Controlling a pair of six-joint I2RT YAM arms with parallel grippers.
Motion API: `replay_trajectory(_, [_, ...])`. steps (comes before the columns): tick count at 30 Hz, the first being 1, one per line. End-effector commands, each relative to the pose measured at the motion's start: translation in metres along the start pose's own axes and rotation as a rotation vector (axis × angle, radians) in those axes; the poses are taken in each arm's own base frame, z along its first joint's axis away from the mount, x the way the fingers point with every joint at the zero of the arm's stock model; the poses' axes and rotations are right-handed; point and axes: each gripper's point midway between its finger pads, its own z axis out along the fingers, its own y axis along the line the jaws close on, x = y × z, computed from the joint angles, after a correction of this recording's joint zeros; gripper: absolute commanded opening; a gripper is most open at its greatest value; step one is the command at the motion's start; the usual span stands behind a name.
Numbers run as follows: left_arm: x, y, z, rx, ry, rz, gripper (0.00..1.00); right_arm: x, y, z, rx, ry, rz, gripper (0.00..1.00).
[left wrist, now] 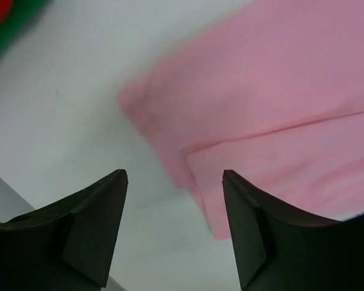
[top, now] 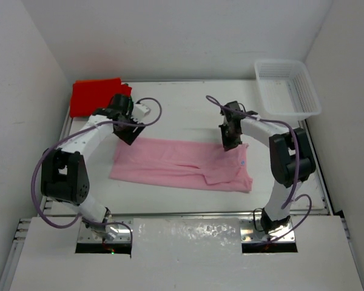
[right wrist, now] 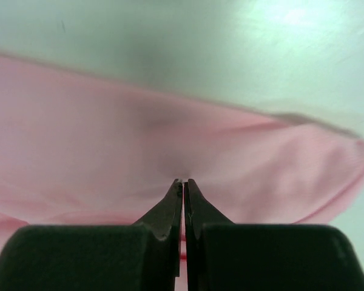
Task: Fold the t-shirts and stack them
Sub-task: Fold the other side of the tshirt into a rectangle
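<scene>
White table [top: 188, 115], pink t-shirt [top: 170, 160], blue tag [top: 243, 162] unreadable

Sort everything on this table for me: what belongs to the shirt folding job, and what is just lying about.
Part of the job:
- pink shirt, folded into a long strip at the middle
- red shirt, folded at the far left corner
- green shirt, an edge showing beside the red one

Just lying about:
- white basket, far right corner
</scene>
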Motion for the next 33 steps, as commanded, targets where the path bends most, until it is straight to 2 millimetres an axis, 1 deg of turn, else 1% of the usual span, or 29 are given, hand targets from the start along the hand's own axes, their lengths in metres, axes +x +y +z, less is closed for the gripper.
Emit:
replay_trajectory(1, [-0.068,-0.044,-0.042,0.096,-0.219,0.204,0.61,-0.045,-0.004,-0.026,-0.053,-0.094,-0.006,0.00])
replay_trajectory(2, [-0.085,-0.080,-0.054,0.155,-0.273,0.318,0.59,-0.057,-0.007,-0.039,-0.053,-0.122,-0.004,0.00])
replay_trajectory(3, [-0.092,-0.103,-0.058,0.193,-0.299,0.381,0.58,-0.058,-0.010,-0.055,-0.044,-0.135,-0.012,0.01])
replay_trajectory(4, [-0.097,-0.148,-0.064,0.260,-0.318,0.495,0.57,-0.059,-0.014,-0.065,-0.042,-0.149,-0.006,0.03])
replay_trajectory(6, [-0.097,-0.194,-0.066,0.326,-0.321,0.632,0.53,-0.046,-0.021,-0.079,-0.069,-0.133,0.034,0.08])
replay_trajectory(7, [-0.092,-0.234,-0.062,0.373,-0.302,0.739,0.52,-0.043,-0.020,-0.097,-0.095,-0.167,0.050,0.09])
replay_trajectory(8, [-0.090,-0.248,-0.058,0.368,-0.296,0.802,0.50,-0.023,-0.023,-0.093,-0.117,-0.130,0.079,0.10])
replay_trajectory(9, [-0.093,-0.264,-0.056,0.364,-0.317,0.849,0.49,-0.015,-0.022,-0.096,-0.148,-0.130,0.113,0.11])
replay_trajectory(10, [-0.088,-0.286,-0.049,0.369,-0.313,0.917,0.49,0.006,-0.018,-0.100,-0.218,-0.113,0.148,0.12])
replay_trajectory(11, [-0.089,-0.296,-0.045,0.369,-0.323,0.947,0.49,0.016,-0.015,-0.101,-0.258,-0.101,0.180,0.13])
replay_trajectory(12, [-0.097,-0.308,-0.045,0.368,-0.358,0.963,0.50,0.022,-0.013,-0.102,-0.290,-0.103,0.197,0.14])
replay_trajectory(13, [-0.095,-0.324,-0.039,0.382,-0.358,0.997,0.50,0.040,-0.007,-0.098,-0.337,-0.064,0.213,0.15])
replay_trajectory(14, [-0.099,-0.334,-0.040,0.387,-0.381,1.021,0.51,0.045,-0.004,-0.102,-0.356,-0.074,0.220,0.16])
replay_trajectory(15, [-0.105,-0.344,-0.041,0.385,-0.412,1.036,0.51,0.048,-0.005,-0.102,-0.366,-0.077,0.233,0.17])
replay_trajectory(16, [-0.101,-0.360,-0.037,0.401,-0.409,1.075,0.51,0.058,-0.006,-0.097,-0.371,-0.059,0.250,0.17])
replay_trajectory(18, [-0.109,-0.373,-0.035,0.376,-0.444,1.112,0.52,0.061,-0.008,-0.097,-0.395,-0.069,0.282,0.17])
replay_trajectory(19, [-0.106,-0.381,-0.030,0.370,-0.439,1.134,0.52,0.067,-0.009,-0.093,-0.401,-0.055,0.297,0.17])
replay_trajectory(20, [-0.107,-0.381,-0.025,0.342,-0.435,1.148,0.52,0.067,-0.009,-0.094,-0.410,-0.061,0.296,0.17])
replay_trajectory(21, [-0.107,-0.384,-0.021,0.336,-0.439,1.156,0.53,0.068,-0.010,-0.093,-0.408,-0.064,0.299,0.17])
replay_trajectory(22, [-0.106,-0.385,-0.019,0.334,-0.439,1.161,0.53,0.071,-0.010,-0.091,-0.408,-0.059,0.302,0.17])
replay_trajectory(24, [-0.102,-0.386,-0.011,0.335,-0.430,1.165,0.53,0.072,-0.011,-0.092,-0.413,-0.068,0.303,0.17])
replay_trajectory(25, [-0.102,-0.382,-0.008,0.306,-0.423,1.164,0.53,0.075,-0.010,-0.090,-0.415,-0.060,0.307,0.17])
replay_trajectory(29, [-0.102,-0.383,0.000,0.288,-0.429,1.150,0.51,0.080,-0.010,-0.086,-0.429,-0.055,0.314,0.17])
replay_trajectory(30, [-0.104,-0.384,0.002,0.280,-0.437,1.146,0.50,0.082,-0.009,-0.085,-0.432,-0.051,0.317,0.17])
replay_trajectory(33, [-0.101,-0.382,0.010,0.261,-0.423,1.153,0.35,0.080,-0.009,-0.087,-0.435,-0.057,0.315,0.17])
